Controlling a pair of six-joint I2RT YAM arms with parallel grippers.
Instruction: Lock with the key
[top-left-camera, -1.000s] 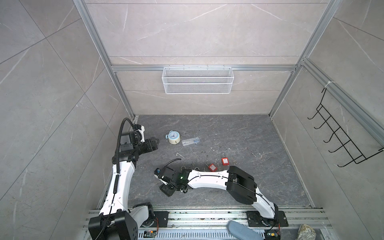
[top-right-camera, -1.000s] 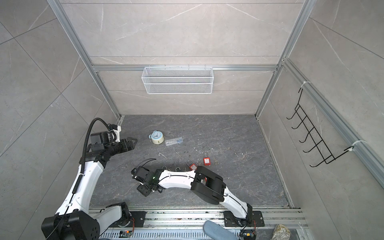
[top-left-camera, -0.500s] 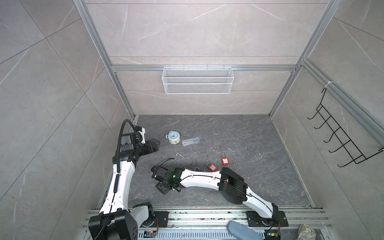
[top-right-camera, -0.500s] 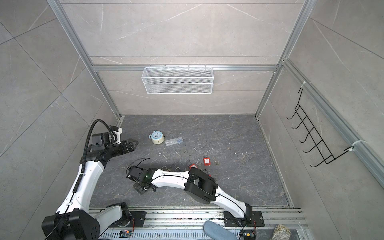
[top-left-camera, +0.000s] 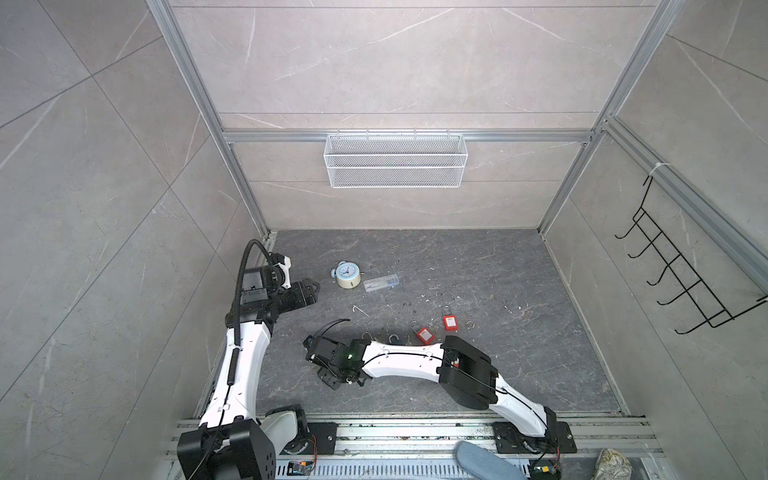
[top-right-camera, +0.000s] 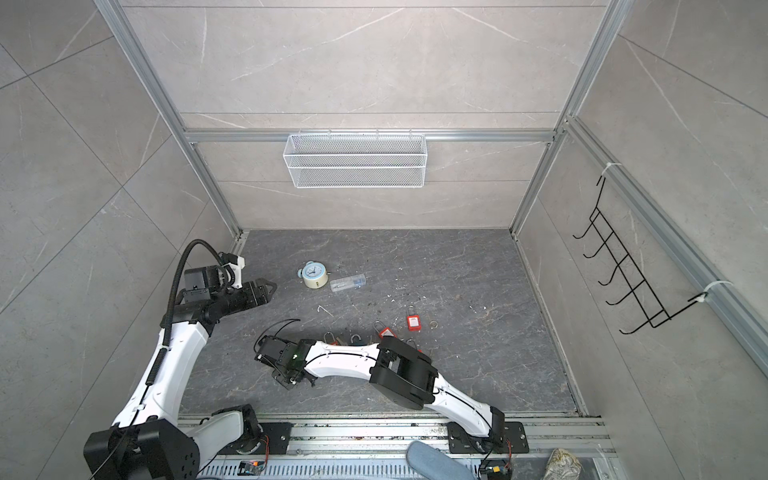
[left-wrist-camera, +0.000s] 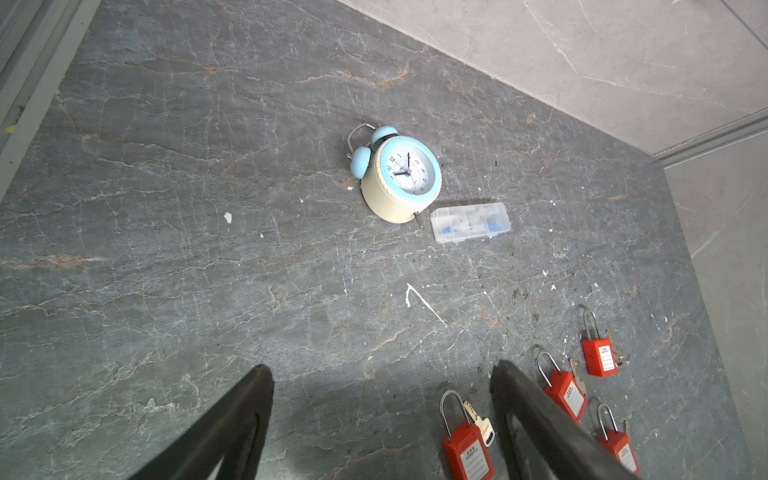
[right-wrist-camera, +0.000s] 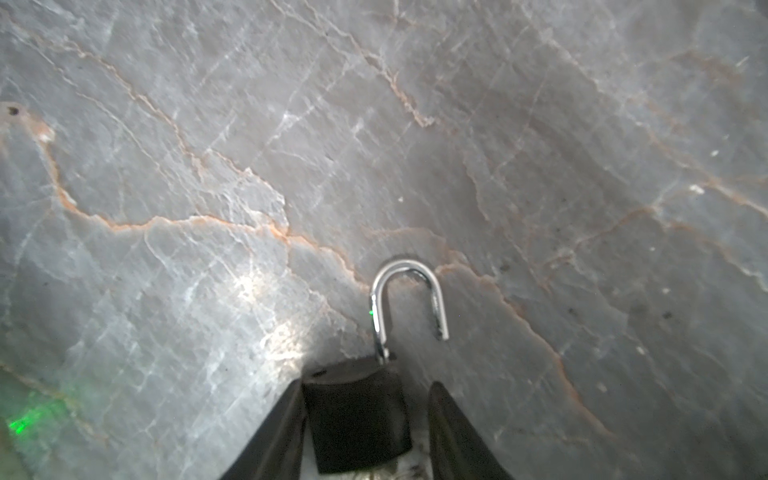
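Four red padlocks (left-wrist-camera: 598, 357) at 4 o'clock from one alarm clock (left-wrist-camera: 401, 178), one clear box (left-wrist-camera: 469, 222). Left gripper (left-wrist-camera: 380, 368) wide, empty. Right gripper (right-wrist-camera: 365, 384) narrow astride one black padlock (right-wrist-camera: 357, 419), one side gapped.

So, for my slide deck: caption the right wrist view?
Right end effector straddling a dark padlock, shackle open, over the grey stone floor.

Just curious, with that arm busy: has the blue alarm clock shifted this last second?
No. The alarm clock lies where it was, same gap from the white floor scratch.
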